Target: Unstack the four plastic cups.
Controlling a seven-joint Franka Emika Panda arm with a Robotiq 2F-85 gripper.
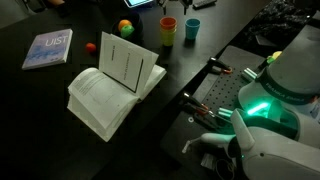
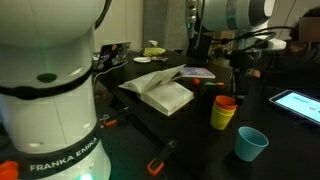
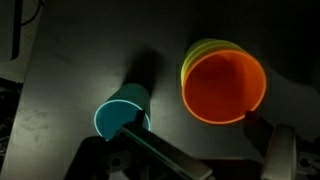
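Teal cup (image 3: 122,112) upright beside orange-topped yellow stack (image 3: 225,85)

Tool (image 3: 213,160) downward, jaws wide apart.

The arm (image 2: 45,90) is made of smooth, rounded white shells. At 7 o'clock in an exterior view, a black band (image 2: 55,157) around its foot carries white capitals reading FRANKA EMIKA, with a small black dot (image 2: 45,77) above. A green light (image 1: 257,104) glows on the shell at 4 o'clock in an exterior view. The gripper (image 2: 237,66), at 2 o'clock, is dark.
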